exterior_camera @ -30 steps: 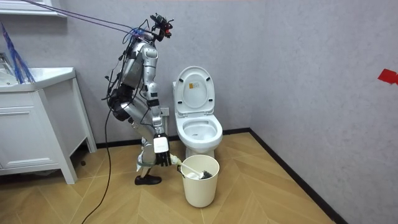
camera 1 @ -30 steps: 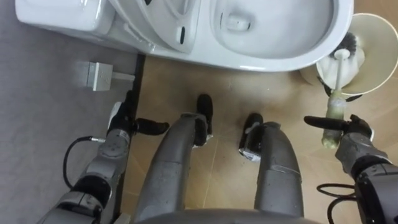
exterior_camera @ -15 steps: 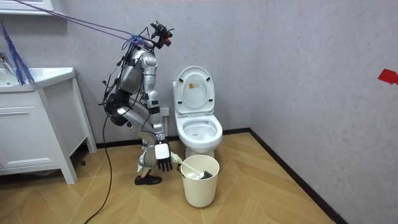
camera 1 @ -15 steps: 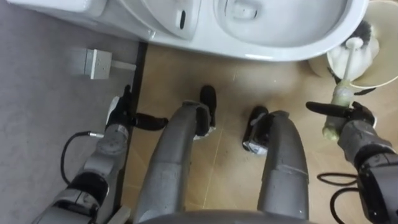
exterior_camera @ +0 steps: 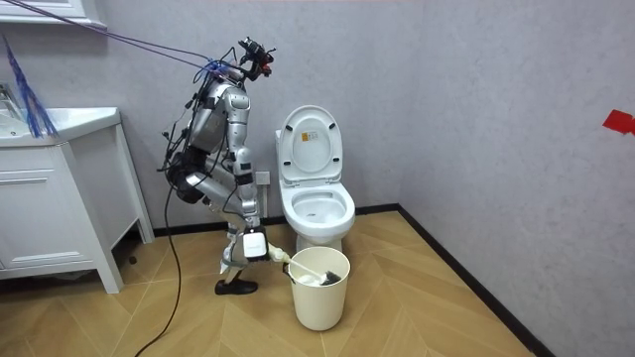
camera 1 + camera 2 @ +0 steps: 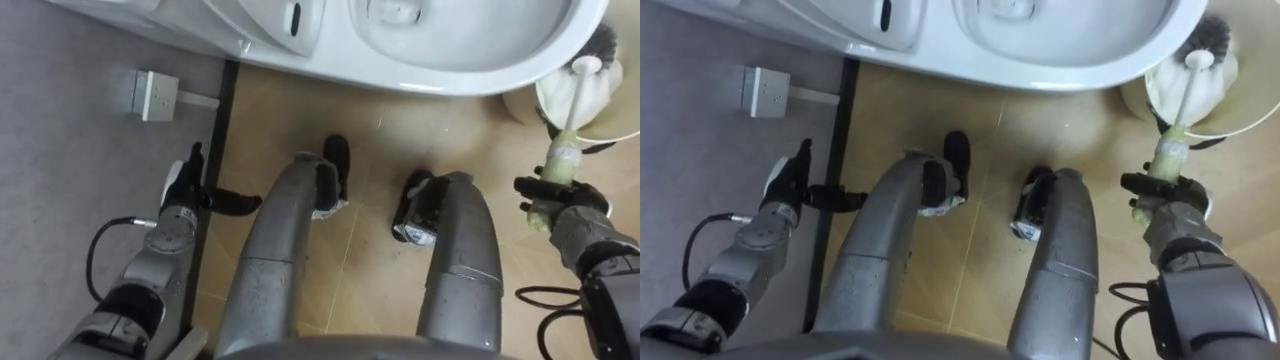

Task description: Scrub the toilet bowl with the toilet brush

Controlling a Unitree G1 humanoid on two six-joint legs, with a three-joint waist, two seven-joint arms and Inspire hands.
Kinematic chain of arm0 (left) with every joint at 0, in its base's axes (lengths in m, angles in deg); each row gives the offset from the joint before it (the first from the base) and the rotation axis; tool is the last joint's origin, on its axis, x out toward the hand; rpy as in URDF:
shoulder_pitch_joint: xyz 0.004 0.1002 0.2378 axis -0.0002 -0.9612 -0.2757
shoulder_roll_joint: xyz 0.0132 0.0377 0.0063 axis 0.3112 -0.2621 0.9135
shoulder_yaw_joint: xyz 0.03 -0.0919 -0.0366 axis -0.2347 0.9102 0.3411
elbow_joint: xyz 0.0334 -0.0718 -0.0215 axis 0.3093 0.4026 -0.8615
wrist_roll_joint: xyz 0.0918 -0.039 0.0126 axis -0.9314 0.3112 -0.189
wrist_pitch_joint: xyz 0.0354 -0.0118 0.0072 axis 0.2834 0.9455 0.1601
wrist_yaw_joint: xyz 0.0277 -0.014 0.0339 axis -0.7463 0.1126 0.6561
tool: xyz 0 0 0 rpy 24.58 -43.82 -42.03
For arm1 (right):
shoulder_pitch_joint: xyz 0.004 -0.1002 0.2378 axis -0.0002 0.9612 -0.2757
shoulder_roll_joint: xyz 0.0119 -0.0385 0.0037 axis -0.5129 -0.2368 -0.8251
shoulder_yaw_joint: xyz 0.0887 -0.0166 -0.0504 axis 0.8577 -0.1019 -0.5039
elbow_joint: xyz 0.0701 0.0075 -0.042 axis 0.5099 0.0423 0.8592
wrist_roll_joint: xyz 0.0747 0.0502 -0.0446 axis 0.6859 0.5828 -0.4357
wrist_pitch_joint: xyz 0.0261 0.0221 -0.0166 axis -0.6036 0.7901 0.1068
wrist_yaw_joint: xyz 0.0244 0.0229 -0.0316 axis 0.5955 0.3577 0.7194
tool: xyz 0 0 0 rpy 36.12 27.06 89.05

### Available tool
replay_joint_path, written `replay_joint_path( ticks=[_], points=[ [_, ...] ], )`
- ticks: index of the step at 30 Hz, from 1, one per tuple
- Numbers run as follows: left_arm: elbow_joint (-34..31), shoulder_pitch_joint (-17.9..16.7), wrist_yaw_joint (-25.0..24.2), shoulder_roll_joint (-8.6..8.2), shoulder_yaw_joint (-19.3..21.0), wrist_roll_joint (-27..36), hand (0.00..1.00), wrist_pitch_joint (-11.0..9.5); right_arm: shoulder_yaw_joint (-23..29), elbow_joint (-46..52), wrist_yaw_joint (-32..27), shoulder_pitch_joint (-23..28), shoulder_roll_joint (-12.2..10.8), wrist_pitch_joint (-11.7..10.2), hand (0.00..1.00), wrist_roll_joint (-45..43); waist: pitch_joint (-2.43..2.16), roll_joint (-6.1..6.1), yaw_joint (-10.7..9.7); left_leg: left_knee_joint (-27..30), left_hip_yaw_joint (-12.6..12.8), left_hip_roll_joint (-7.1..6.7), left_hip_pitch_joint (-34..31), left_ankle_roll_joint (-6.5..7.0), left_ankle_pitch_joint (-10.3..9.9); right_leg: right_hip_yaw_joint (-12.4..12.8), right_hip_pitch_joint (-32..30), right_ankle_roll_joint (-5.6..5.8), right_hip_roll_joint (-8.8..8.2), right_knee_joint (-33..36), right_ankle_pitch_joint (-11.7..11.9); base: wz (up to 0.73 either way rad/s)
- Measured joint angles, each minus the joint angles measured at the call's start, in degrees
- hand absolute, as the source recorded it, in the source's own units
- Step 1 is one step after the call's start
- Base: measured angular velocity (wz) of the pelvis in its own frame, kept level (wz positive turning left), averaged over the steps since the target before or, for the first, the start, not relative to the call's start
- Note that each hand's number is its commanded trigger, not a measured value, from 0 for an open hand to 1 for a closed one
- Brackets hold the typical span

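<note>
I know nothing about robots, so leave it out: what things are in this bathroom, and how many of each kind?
toilet: 1
toilet brush: 1
bin: 1
vanity cabinet: 1
wall box: 1
Total: 5

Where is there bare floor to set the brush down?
Bare floor runs between the toilet and the feet, and on the room view's right of the bin. Crowded where the right hand grips the brush in the bin beside the toilet.
</note>
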Motion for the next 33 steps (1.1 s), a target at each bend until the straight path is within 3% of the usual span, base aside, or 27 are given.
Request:
replay_joint_path(
  ticks=[12,18,21,25,26,30,33],
  points=[
    [-1.71,-4.03,0.05,-0.02,-0.19,-0.03,0.00,0.21,-2.24,-1.30,2.06,3.22,-0.19,0.54,1.00,5.41,0.00,-0.28,-0.30,-3.68,-0.07,-0.04,6.94,-0.01,0.29,-0.84,7.19,0.37,0.10,-3.91,0.31,0.00],
    [0.49,-4.83,0.09,0.01,0.04,-0.04,0.00,-0.17,-2.67,-1.34,3.26,4.85,-1.20,0.98,1.00,9.42,-0.04,-0.58,-0.92,-8.29,-0.50,0.23,14.45,-0.19,0.60,-1.51,15.15,0.81,1.58,-10.09,1.70,-0.07],
    [1.00,-5.73,0.21,0.07,0.26,0.00,0.00,-0.39,-2.02,-1.38,3.35,5.52,-1.40,1.03,1.00,12.83,-0.09,-0.68,-0.75,-10.40,-0.64,0.99,18.36,-0.23,0.60,-2.04,19.68,1.12,2.80,-13.88,2.62,-0.11],
    [3.14,-6.93,0.17,0.10,0.32,-0.04,0.00,-0.73,-1.92,-1.40,3.92,7.33,-2.40,1.50,1.00,13.33,-0.35,-1.92,-1.00,-15.40,-0.64,0.68,25.19,-0.34,1.16,-2.38,26.44,1.79,3.29,-19.16,3.67,-0.01],
    [4.48,-7.16,0.14,0.12,0.49,-0.06,0.00,-0.89,-1.85,-1.41,3.91,8.17,-3.06,1.51,1.00,13.36,-0.69,-2.53,-1.11,-16.79,-0.62,0.35,27.49,-0.39,1.21,-2.45,28.67,1.92,3.32,-20.55,3.79,0.00],
    [7.84,-7.94,0.12,0.03,1.55,0.00,0.00,-1.54,0.16,-1.38,3.67,9.97,-3.69,1.49,1.00,13.31,-0.99,-3.27,-2.15,-20.09,-1.01,0.05,34.05,-0.42,1.23,-3.33,35.95,2.56,3.71,-24.96,4.23,0.05],
    [8.20,-9.67,0.38,-0.04,3.95,-0.10,0.00,-1.99,2.60,0.32,2.44,11.21,-3.76,1.14,1.00,12.34,-1.58,-4.03,-2.73,-22.84,-1.25,0.13,38.55,-0.45,1.25,-3.72,40.96,3.01,4.40,-29.08,5.03,0.00]
  ],
)
